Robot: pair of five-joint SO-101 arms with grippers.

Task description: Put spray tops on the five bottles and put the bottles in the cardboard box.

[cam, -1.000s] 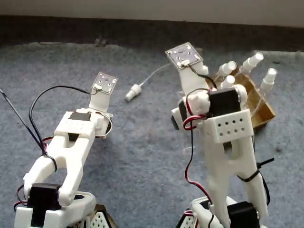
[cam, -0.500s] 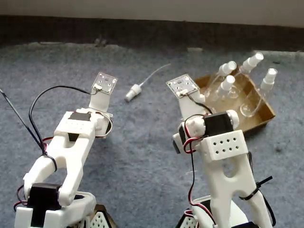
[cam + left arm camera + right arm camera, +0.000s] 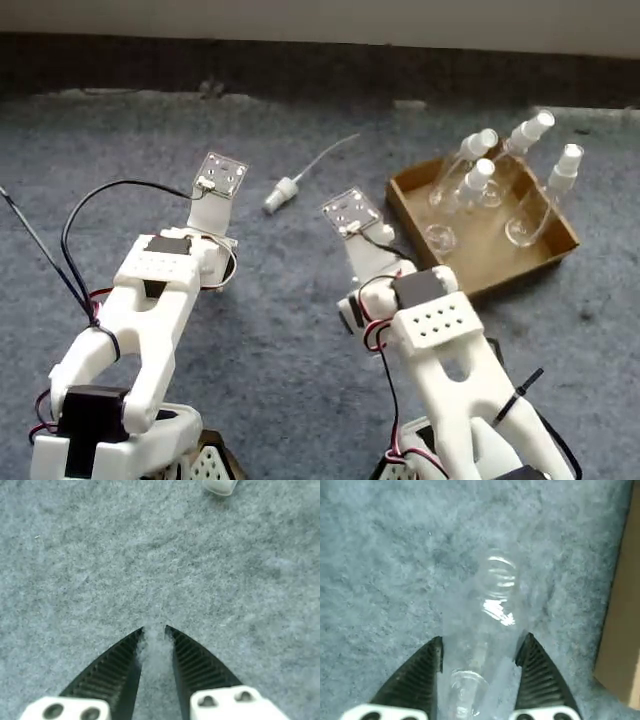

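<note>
My right gripper [image 3: 482, 642] is shut on a clear bottle [image 3: 492, 605] that has no spray top; it hangs just above the grey carpet, neck pointing away from the wrist. In the high view the right arm's wrist [image 3: 396, 260] sits left of the cardboard box [image 3: 405, 205]. The box holds several clear bottles with white spray tops [image 3: 480, 172], standing side by side. A loose spray top [image 3: 283, 192] with its thin tube lies on the carpet between the arms. My left gripper [image 3: 154, 628] hovers over bare carpet, open by a narrow gap and holding nothing, with the spray top [image 3: 220, 486] farther ahead.
Grey carpet covers the whole work area. A dark strip [image 3: 300, 60] runs along its far edge. The box's brown wall [image 3: 620, 625] stands close beside the held bottle. The left arm [image 3: 150, 300] stays at the near left.
The right arm has pulled back from over the box toward the near left, uncovering the box. The left arm has not moved.
</note>
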